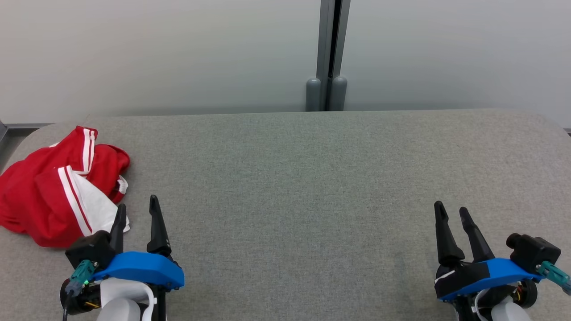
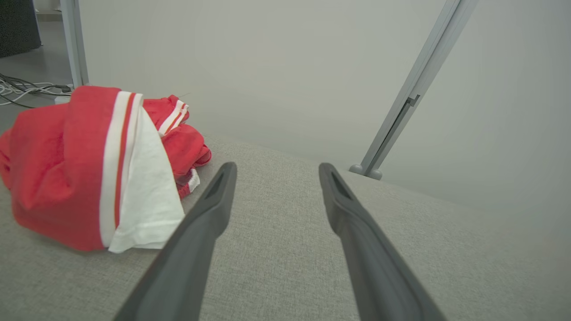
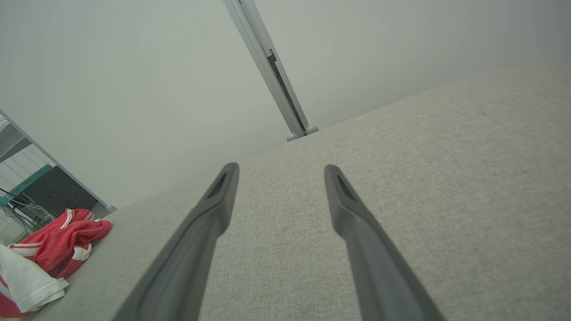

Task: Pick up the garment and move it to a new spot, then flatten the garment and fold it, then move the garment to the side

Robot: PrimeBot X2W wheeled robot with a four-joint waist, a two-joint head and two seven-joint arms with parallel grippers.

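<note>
**Hovering open beside the crumpled garment**

The left pincer [image 1: 137, 203] has its two dark fingers spread apart with nothing between them, low over the grey tabletop [image 1: 290, 178]. Just beside its outer finger, to the left and a little ahead, lies the garment [image 1: 49, 196]. It is a red piece with white stripes and a white panel, heaped in a loose pile near the tabletop's left corner. The white edge is the part closest to that finger; whether they touch, I cannot tell. I judge that the fingers are spread so that they can take a fold of cloth, and so the first step, the pick-up, is not yet done.

The right pincer [image 1: 451, 206] is also wide open and holds nothing. It is well apart from the garment, on the other side of the left pincer. The wide grey stretch between the two pincers and ahead of them seems a suitable new spot for flattening. Beyond it stands a pale wall with a grey metal post [image 1: 328, 53].
</note>
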